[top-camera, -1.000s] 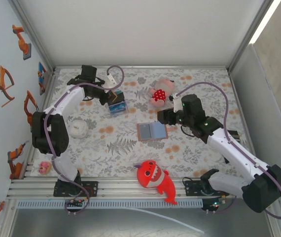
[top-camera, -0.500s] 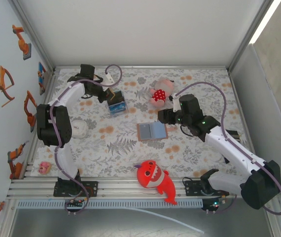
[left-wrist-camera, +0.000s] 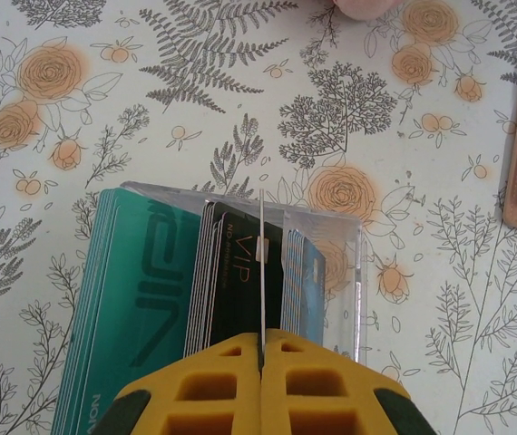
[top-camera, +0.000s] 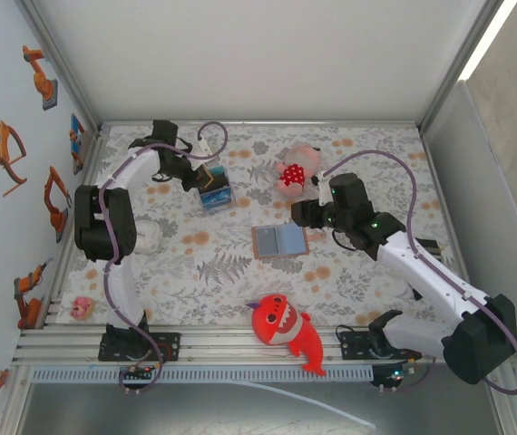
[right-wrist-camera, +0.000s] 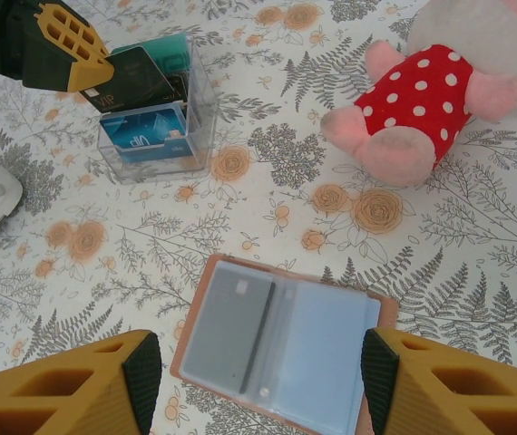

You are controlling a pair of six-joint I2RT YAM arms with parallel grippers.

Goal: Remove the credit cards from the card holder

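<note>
Tan-brown leather-like folding card holder (right-wrist-camera: 281, 337) lay open, blue-grey inside up, at lower centre of right wrist view. It sat framed between spread yellow fingers of right gripper (right-wrist-camera: 260, 367), which was released and touched nothing. Left gripper (left-wrist-camera: 261, 352), at bottom of left wrist view, was clenched on thin credit card (left-wrist-camera: 261, 254) seen edge-on. Card stood over clear plastic box (left-wrist-camera: 354, 272) packed with teal, black and blue cards (left-wrist-camera: 141, 299).

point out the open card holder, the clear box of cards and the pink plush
card holder (right-wrist-camera: 281, 349), right wrist view, middle of its open blue-grey inside
clear box of cards (right-wrist-camera: 150, 154), right wrist view, its front wall
pink plush (right-wrist-camera: 426, 95), right wrist view, its red dotted dress
</note>
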